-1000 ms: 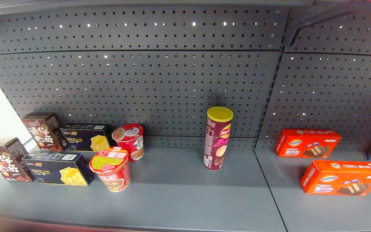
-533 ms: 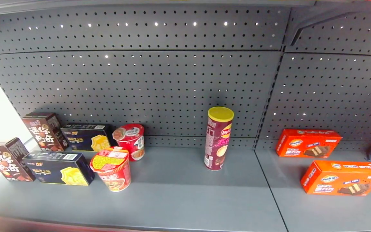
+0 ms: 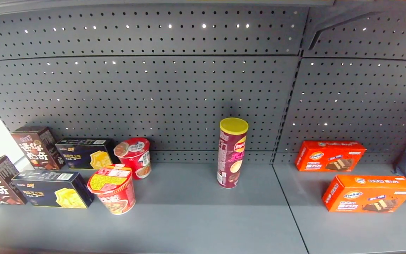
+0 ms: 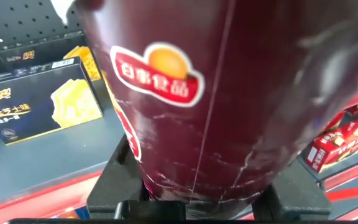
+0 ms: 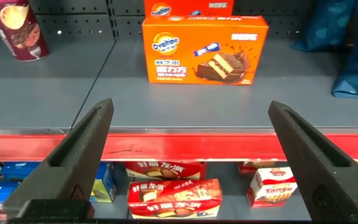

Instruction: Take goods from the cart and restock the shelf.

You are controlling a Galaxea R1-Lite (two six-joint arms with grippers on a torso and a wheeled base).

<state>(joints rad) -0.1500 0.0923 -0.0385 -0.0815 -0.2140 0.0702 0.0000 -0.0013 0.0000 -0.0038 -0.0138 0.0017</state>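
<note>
Maroon crisp tube (image 4: 216,112) clamped in the left pincer (image 4: 197,196), just before the shelf (image 3: 189,225).
Right pincer (image 5: 191,106) gapes wide, holding nothing.

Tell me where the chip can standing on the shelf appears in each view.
Head view: standing chip can, upright on the shelf by the back panel.
Right wrist view: its lower part, apart from the front orange box.
Left wrist view: not in it; the held can in the jaws is another.
Shared landmark: the front orange box.
</note>
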